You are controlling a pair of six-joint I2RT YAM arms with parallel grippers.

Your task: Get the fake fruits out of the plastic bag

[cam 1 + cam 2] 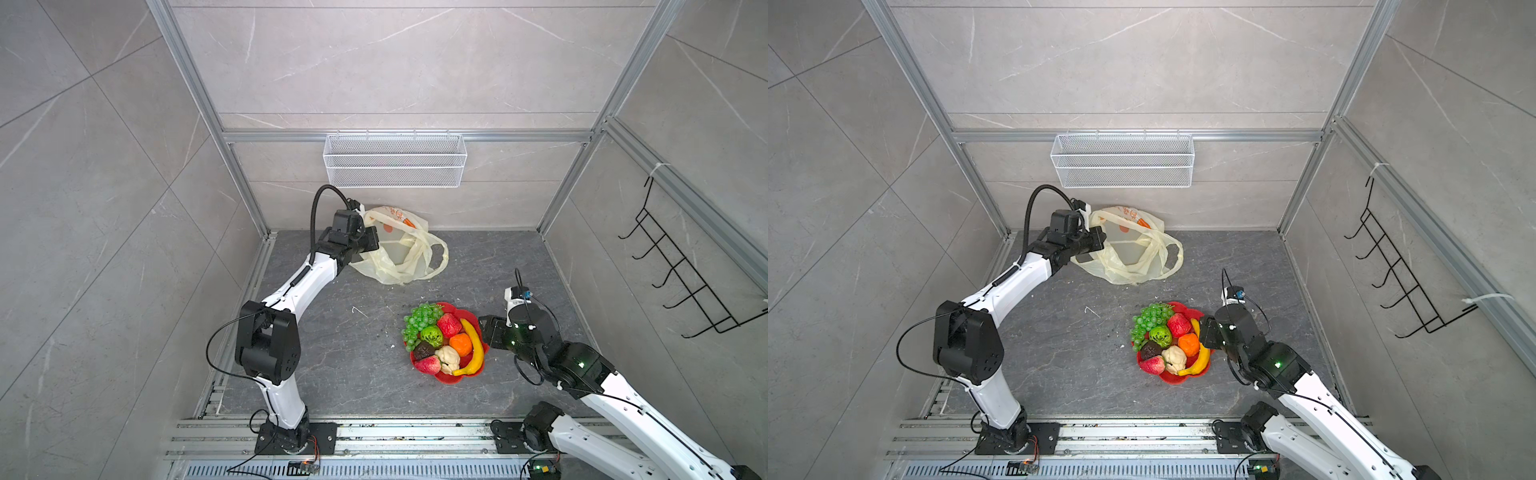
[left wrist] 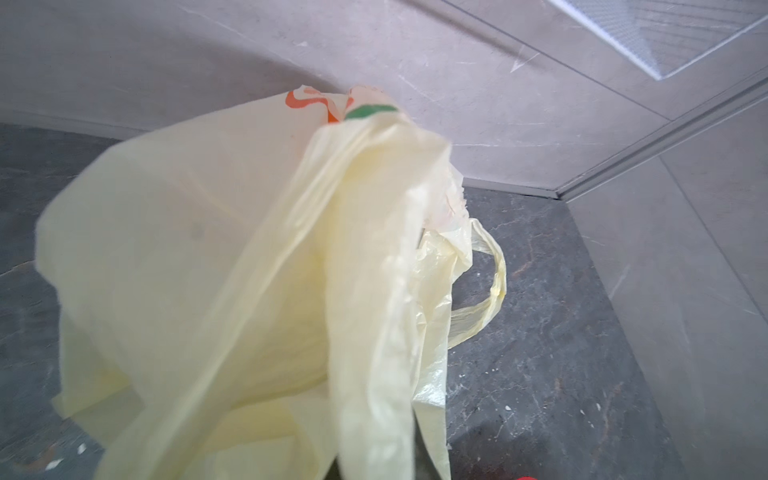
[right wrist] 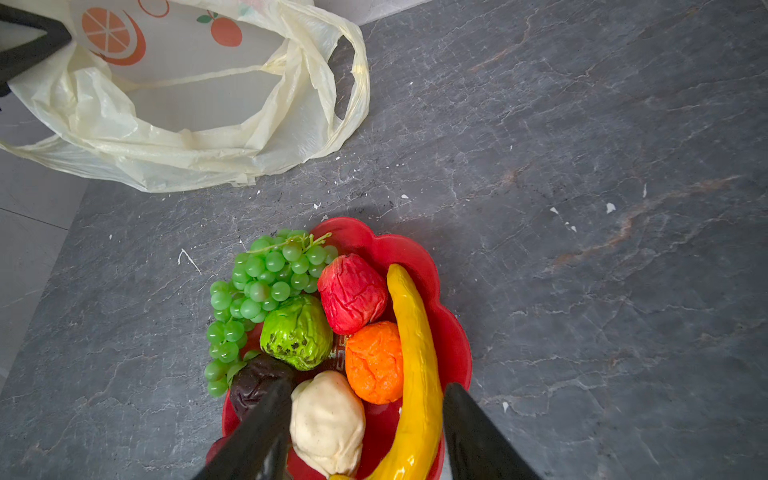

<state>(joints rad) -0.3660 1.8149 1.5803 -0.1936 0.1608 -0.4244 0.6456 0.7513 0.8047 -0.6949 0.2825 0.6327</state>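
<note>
Risk: right claw [image 3: 369,388], released, hovers empty beside the banana [image 3: 415,332]; a crooked retreat could flick it off red plate [image 3: 455,332]. Left claw [image 1: 371,240] clenched on plastic bag [image 3: 104,116].

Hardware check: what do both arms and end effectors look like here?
Both arms have white link shells, black joint housings and black base plates. The left arm carries a black corrugated hose. The right arm shows green status lights and thin black cables. The left end effector and right end effector are black with tapered fingers.
</note>
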